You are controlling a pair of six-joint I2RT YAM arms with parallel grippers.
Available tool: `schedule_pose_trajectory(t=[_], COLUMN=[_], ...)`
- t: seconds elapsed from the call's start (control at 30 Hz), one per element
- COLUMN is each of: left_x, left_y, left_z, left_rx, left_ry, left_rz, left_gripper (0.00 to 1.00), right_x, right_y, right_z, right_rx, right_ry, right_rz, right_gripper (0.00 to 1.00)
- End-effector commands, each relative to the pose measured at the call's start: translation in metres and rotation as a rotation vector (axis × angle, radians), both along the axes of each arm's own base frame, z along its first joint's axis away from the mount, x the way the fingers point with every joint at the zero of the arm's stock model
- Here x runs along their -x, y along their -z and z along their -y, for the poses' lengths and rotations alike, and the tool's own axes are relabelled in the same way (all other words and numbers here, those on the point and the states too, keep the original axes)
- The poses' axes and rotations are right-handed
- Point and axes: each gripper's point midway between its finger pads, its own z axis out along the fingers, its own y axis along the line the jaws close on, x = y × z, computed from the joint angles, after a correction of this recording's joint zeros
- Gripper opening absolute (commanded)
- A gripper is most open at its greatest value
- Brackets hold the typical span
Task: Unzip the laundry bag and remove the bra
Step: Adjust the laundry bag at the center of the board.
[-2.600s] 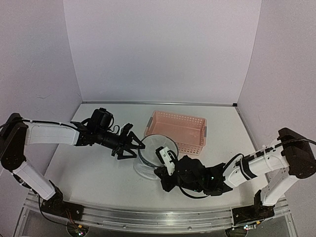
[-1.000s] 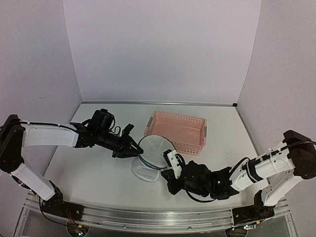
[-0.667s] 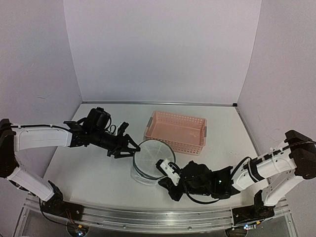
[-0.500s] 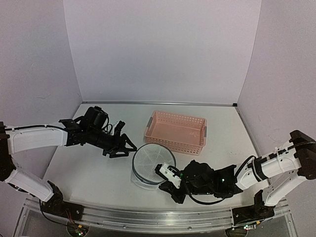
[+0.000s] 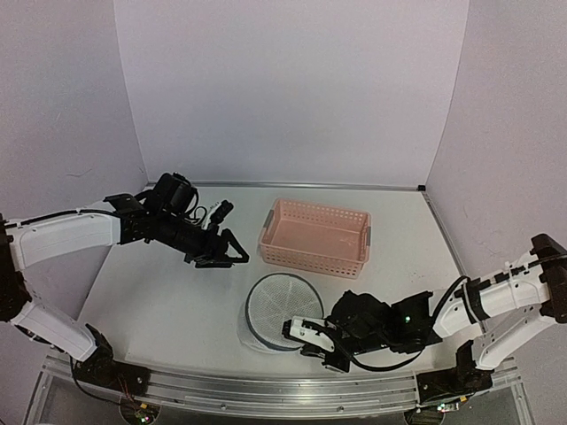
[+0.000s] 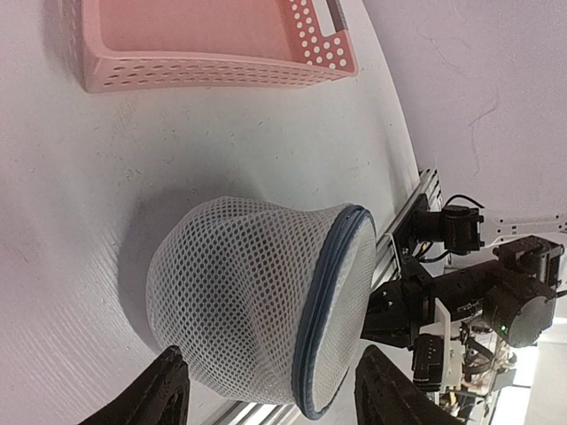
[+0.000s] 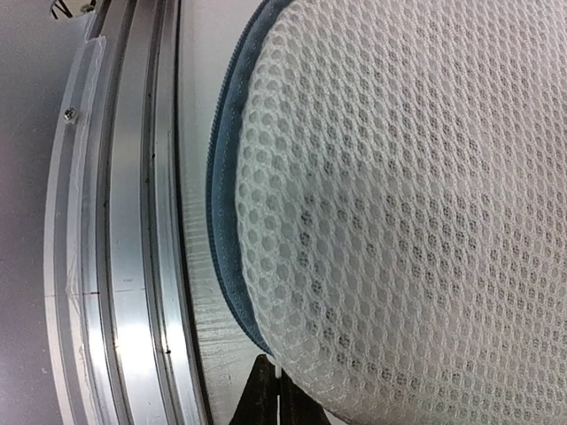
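Note:
The laundry bag (image 5: 277, 310) is a white mesh cylinder with a blue-grey zip rim, resting on the table near the front edge with its round lid tilted toward the camera. In the left wrist view the laundry bag (image 6: 252, 305) lies on its side a short way ahead of my left gripper (image 6: 272, 359), which is open and holds nothing. From above, my left gripper (image 5: 229, 254) hovers well to the bag's upper left. My right gripper (image 5: 291, 330) is at the bag's near rim. Its fingertips (image 7: 266, 390) are shut on a thin white zip pull (image 7: 279, 376). The bra is hidden.
A pink perforated basket (image 5: 314, 236) stands behind the bag, also at the top of the left wrist view as the pink basket (image 6: 204, 40). The metal rail (image 7: 133, 221) of the table's near edge runs just beside the bag's rim and my right gripper.
My left gripper opened, let go of the bag's rim and drew back to the left. The bag settled closer to the front edge. My right gripper, still shut, moved nearer the front along the rim.

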Motion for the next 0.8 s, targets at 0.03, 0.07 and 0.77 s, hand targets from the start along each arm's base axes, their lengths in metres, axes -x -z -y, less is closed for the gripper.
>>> schedule_pose_trajectory(t=[0.03, 0.07, 0.77], left_x=[0.001, 0.002, 0.032], left_y=[-0.018, -0.018, 0.003], left_z=[0.021, 0.024, 0.06], left_rx=[0.028, 0.024, -0.106], left_ry=[0.149, 0.165, 0.343], left_rz=[0.075, 0.08, 0.072], left_gripper=[0.65, 0.65, 0.41], right_x=[0.0, 0.0, -0.004], right_y=[-0.026, -0.026, -0.025], right_z=[-0.008, -0.008, -0.006], right_rx=[-0.028, -0.025, -0.014], right_ry=[-0.058, -0.056, -0.026], right_rz=[0.05, 0.052, 0.052], right_gripper=[0.0, 0.0, 0.0])
